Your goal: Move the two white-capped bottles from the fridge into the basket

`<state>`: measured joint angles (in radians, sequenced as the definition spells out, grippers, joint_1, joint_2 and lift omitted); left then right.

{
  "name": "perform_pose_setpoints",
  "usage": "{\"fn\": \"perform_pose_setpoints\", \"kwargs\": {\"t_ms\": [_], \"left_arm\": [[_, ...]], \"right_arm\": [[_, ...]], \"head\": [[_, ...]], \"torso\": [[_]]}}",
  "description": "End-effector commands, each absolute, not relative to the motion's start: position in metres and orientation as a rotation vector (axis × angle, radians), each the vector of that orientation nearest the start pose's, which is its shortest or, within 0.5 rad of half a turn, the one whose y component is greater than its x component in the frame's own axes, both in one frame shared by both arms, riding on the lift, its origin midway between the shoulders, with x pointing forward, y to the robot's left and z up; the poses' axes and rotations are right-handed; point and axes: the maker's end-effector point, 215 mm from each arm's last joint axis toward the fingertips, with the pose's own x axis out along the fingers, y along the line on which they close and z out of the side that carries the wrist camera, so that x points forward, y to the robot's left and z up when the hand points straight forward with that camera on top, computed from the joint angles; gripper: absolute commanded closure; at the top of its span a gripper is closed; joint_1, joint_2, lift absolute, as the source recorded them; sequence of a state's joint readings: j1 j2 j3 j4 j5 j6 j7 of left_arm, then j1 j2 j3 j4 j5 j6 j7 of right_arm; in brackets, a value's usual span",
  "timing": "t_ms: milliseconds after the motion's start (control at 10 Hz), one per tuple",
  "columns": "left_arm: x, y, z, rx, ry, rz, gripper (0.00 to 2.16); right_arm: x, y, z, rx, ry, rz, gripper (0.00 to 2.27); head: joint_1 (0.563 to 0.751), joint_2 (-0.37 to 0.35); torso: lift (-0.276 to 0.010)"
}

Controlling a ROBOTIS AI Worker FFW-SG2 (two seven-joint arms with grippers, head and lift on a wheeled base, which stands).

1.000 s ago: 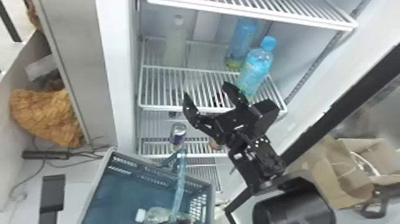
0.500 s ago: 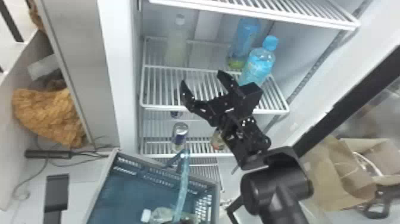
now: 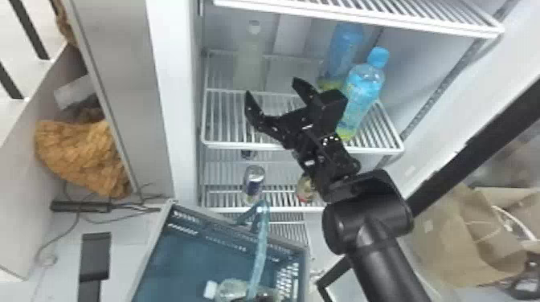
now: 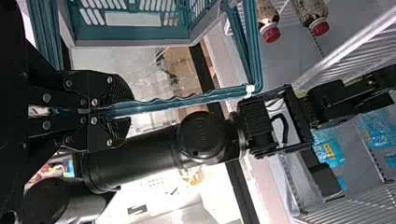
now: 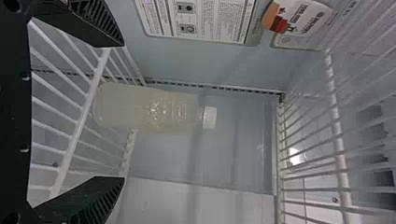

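The basket (image 3: 193, 257) sits nearest, at the bottom of the head view, in front of the fridge (image 3: 166, 92). One white-capped bottle (image 3: 233, 289) lies on its side in it, partly behind the raised handle (image 3: 259, 253), its cap toward the robot's left. In the left wrist view the left hand (image 4: 114, 110) is closed on the handle, its fingers on either side of it.

To the right of the basket, beyond the fridge's side, is a paper bag (image 3: 462, 241). On the left side, outside the fridge, lies a heap of brown cloth (image 3: 80, 154).

The right hand (image 3: 271, 86) is open and empty at the middle shelf (image 3: 249, 145), fingers spread and pointing into the fridge. Below it, a can (image 3: 254, 180) stands on the lower shelf (image 3: 289, 209). The left wrist view shows two red-capped bottles (image 4: 313, 14) side by side in the fridge.

On the middle shelf a blue-capped bottle (image 3: 363, 88) stands to the right, just beside the right hand's body in the head view; a second blue bottle (image 3: 347, 46) stands farther back. The other white-capped bottle (image 3: 249, 60) stands upright toward the back left of that shelf, holding pale liquid. In the right wrist view it is ahead of the open fingers, apart from them. A printed notice (image 5: 201, 21) is on the fridge wall beside it.
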<state>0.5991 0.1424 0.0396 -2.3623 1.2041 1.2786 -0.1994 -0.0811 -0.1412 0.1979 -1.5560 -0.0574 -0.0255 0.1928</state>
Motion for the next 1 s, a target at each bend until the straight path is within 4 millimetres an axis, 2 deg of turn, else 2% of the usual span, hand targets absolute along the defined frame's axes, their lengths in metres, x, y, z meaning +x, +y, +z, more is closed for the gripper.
{"fn": "perform_pose_setpoints", "kwargs": {"t_ms": [0, 300, 500, 900], "left_arm": [[0.206, -0.021, -0.344, -0.901, 0.946, -0.983, 1.19], [0.205, -0.022, -0.344, -0.902, 0.948, -0.987, 1.19], [0.206, -0.023, -0.344, -0.899, 0.948, -0.989, 1.19], [0.207, -0.026, -0.344, -0.897, 0.951, -0.999, 1.19]], "right_arm": [[0.612, -0.117, -0.310, -0.094, -0.062, 0.387, 0.00], [0.631, -0.113, -0.303, -0.093, -0.076, 0.384, 0.00], [0.642, -0.104, -0.301, -0.100, -0.075, 0.393, 0.00], [0.662, -0.095, -0.311, -0.120, -0.053, 0.392, 0.00]], "head": [[0.695, -0.197], [0.695, -0.188], [0.695, -0.180], [0.695, -0.160]], "torso": [[0.000], [0.000], [0.000], [0.000]]}}
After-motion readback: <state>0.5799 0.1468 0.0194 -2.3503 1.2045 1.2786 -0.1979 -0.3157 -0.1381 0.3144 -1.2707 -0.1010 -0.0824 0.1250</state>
